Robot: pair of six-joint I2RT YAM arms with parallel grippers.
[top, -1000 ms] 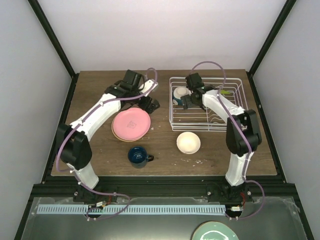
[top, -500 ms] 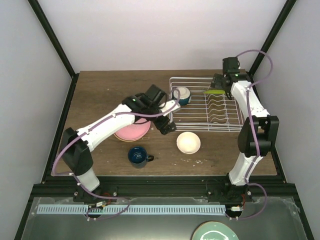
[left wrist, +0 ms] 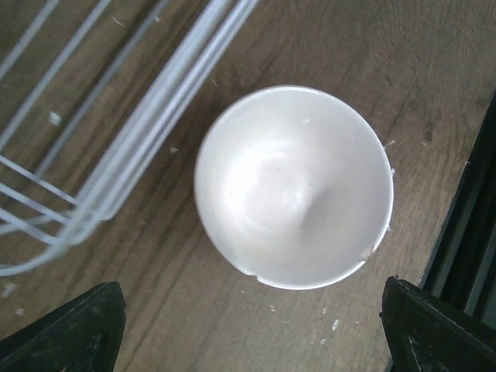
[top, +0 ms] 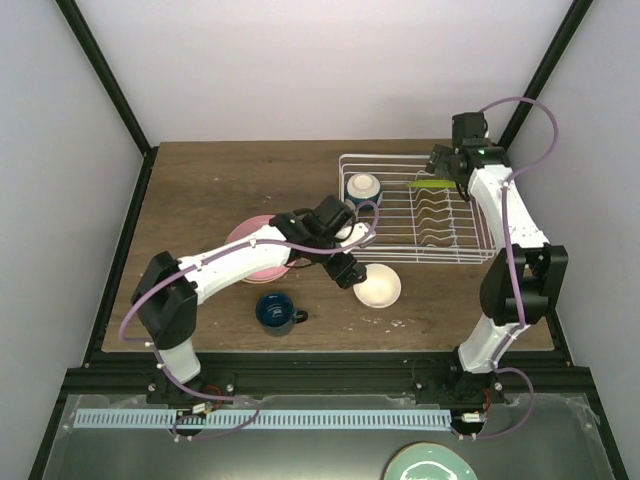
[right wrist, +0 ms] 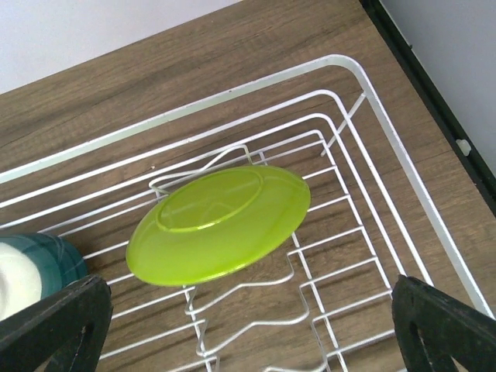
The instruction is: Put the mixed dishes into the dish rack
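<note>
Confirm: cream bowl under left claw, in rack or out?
Out. The cream bowl sits upright on the table, beside the dish rack.

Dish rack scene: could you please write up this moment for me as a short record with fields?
rack: holds green plate, tilted on the dividers, and teal bowl
table: cream bowl, mug, pink plate (partly hidden)
left gripper: open, empty, above cream bowl
right gripper: open, empty, above green plate
not yet loaded: cream bowl, mug, pink plate
</note>
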